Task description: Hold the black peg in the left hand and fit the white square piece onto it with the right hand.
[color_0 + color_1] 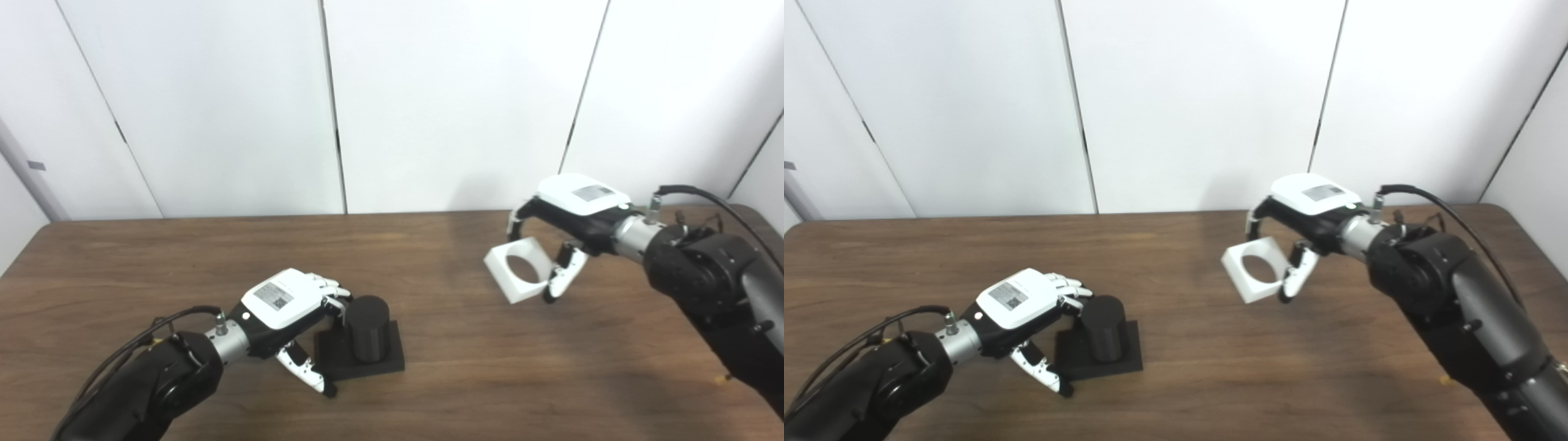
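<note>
- Left robot hand (288, 303) on bench (465, 373), fingers open at peg's left side; grip not closed.
- Right robot hand (566, 217) pinches square (517, 269), lifted, well apart from peg.
- Advice: carry square over, level its hole above peg, lower straight.

Left hand (283, 304): white back plate with grey QR-style label, black palm, white fingers with black tips. Right hand (572, 211): same build, grey label on top. Silver cylindrical wrists, small metal fitting on each. Black forearm shells; black cables loop from the wrists.
</note>
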Robot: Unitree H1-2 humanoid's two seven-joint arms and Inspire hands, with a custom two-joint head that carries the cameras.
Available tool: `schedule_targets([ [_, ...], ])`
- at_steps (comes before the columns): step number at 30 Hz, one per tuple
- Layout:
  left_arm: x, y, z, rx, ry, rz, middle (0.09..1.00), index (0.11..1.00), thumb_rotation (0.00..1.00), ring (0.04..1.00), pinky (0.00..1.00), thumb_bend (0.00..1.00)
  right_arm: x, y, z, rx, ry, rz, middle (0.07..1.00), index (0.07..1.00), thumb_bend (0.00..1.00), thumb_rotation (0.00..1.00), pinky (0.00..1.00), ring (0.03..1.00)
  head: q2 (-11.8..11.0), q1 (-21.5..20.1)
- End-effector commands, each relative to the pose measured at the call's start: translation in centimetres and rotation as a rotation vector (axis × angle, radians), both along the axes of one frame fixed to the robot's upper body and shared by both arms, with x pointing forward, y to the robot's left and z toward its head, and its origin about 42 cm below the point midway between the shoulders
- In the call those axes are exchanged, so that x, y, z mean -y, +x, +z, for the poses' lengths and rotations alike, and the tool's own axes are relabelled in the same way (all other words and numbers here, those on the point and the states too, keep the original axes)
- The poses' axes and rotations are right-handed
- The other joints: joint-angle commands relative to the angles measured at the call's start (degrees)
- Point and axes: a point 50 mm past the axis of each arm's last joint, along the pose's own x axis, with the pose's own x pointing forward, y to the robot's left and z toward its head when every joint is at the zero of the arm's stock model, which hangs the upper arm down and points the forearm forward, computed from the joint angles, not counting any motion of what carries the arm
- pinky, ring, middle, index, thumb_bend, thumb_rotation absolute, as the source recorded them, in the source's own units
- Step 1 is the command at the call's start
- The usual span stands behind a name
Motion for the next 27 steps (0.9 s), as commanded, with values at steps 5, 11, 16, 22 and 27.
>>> schedule_targets([
  [5, 1.2, -1.1, -2.5, -0.073, 0.112, -0.015, 0.844, 0.487, 0.07, 0.874, 0.86, 0.52, -2.3, -0.2, 2.9, 0.09, 0.028, 0.082, 0.739, 0.478, 0.52, 0.13, 0.83, 0.818, 0.45, 1.52],
  [11, 1.9, -1.1, -2.5, -0.071, 0.12, -0.022, 0.847, 0.487, 0.07, 0.875, 0.86, 0.52, -4.7, -0.2, 2.8, 0.089, 0.066, 0.137, 0.735, 0.477, 0.52, 0.13, 0.82, 0.808, 0.81, 2.54],
  [16, 2.3, -1.2, -2.4, -0.059, 0.136, -0.037, 0.845, 0.487, 0.07, 0.873, 0.83, 0.52, -6.4, -0.2, 2.8, 0.089, 0.085, 0.172, 0.733, 0.477, 0.52, 0.13, 0.82, 0.807, 0.96, 2.91],
  [22, 2.5, -1.3, -2.5, -0.055, 0.132, -0.044, 0.85, 0.487, 0.07, 0.869, 0.83, 0.52, -8.3, 0.0, 2.8, 0.083, 0.087, 0.205, 0.735, 0.476, 0.52, 0.14, 0.82, 0.813, 1.08, 3.36],
  [27, 2.7, -1.4, -2.6, -0.06, 0.108, -0.039, 0.855, 0.487, 0.07, 0.871, 0.84, 0.52, -9.6, 0.3, 2.4, 0.064, 0.109, 0.223, 0.736, 0.476, 0.52, 0.13, 0.84, 0.825, 1.34, 3.94],
])
